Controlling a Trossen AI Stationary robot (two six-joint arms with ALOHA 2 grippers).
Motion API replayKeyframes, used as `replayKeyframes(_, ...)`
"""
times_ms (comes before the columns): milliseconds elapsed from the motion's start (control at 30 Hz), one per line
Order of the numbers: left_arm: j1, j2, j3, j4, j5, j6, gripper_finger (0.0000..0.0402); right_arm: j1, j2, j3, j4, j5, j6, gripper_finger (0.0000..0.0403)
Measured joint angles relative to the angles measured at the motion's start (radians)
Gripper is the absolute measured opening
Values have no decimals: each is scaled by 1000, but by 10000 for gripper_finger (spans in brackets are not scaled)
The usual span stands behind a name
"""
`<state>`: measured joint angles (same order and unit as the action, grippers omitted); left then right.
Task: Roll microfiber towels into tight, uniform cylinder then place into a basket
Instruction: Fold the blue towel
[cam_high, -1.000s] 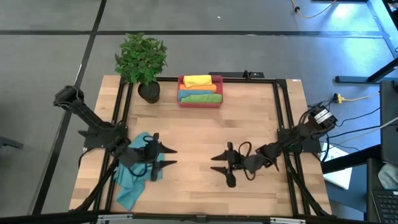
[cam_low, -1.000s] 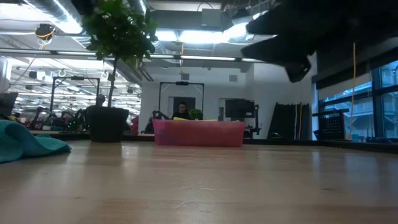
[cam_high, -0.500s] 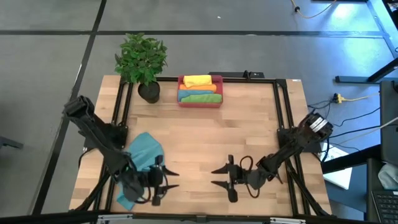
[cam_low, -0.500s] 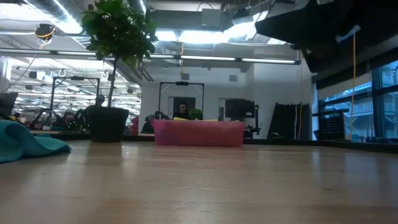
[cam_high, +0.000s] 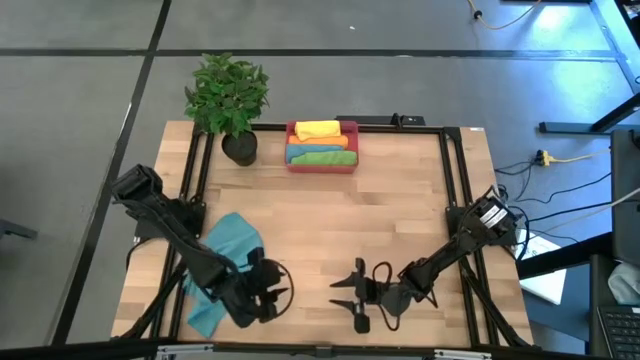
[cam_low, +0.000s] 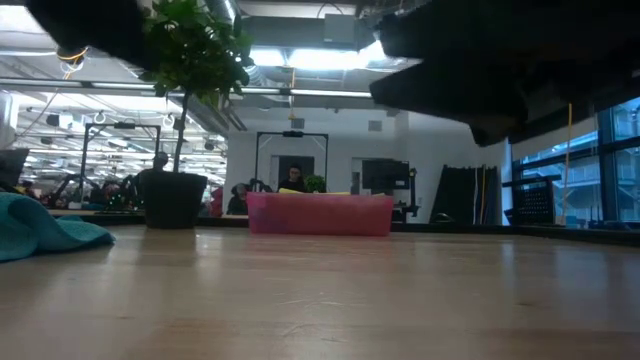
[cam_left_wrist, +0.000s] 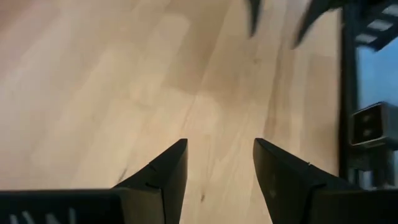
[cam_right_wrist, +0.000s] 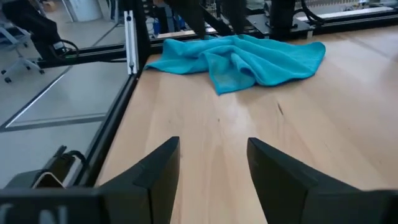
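Both jaws stayed apart, holding nothing; I had lowered the left gripper (cam_high: 283, 290) and right gripper (cam_high: 338, 297), leaving the teal towel (cam_high: 226, 250) unrolled

Left gripper (cam_high: 283, 291) low, fingers (cam_left_wrist: 166, 177) apart, empty; right gripper (cam_high: 340, 296) facing it, fingers (cam_right_wrist: 155, 171) apart.

high cam looks down, low cam level; both see basket (cam_high: 321, 147).

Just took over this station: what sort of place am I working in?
Most likely a robotics lab or workshop floor. The wooden table carries a black metal frame, loose cables trail over the concrete floor beside it, and the low view shows ceiling strip lights over more equipment rigs.
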<state>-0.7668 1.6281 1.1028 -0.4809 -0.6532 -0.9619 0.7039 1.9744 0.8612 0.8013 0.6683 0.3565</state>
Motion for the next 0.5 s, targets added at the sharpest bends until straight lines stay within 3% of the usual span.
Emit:
replayKeyframes(233, 13, 67, 14, -50, 161, -131, 169, -3, 0, 11, 3, -4, -51, 188)
replayKeyframes(500, -7, 83, 14, -194, 256, -367, 169, -3, 0, 11, 2, -5, -129, 188)
